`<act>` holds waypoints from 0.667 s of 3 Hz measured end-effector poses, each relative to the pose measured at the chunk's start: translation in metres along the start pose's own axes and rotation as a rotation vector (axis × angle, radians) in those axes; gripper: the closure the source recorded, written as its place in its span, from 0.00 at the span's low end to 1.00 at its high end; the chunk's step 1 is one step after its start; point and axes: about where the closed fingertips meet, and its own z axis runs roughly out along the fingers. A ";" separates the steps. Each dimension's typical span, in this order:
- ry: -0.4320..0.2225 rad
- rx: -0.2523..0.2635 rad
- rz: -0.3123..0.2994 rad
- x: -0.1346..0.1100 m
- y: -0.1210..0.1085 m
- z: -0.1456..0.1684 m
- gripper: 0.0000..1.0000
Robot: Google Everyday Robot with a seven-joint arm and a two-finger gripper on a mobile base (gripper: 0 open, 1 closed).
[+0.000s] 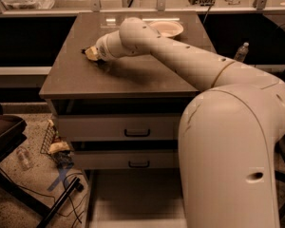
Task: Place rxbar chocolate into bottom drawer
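My gripper point(91, 53) is low over the left part of the brown cabinet top point(133, 72), at the end of my long white arm. A small dark sliver point(84, 50) shows at its tip on the left side; I cannot tell whether it is the rxbar chocolate, which otherwise does not show. The bottom drawer point(133, 198) is pulled out below the cabinet, a pale shallow tray with a light floor. My arm's big white body covers its right part.
A white round bowl point(166, 28) stands at the back of the top. Two upper drawers with dark handles point(137, 133) point(139, 164) are shut. A wire basket with litter point(54, 144), a bottle point(23, 158) and cables lie on the floor at left.
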 end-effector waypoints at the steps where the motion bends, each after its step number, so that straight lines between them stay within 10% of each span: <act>1: 0.000 0.000 0.000 0.000 0.000 0.000 1.00; 2: 0.000 0.000 0.000 0.000 0.000 0.000 1.00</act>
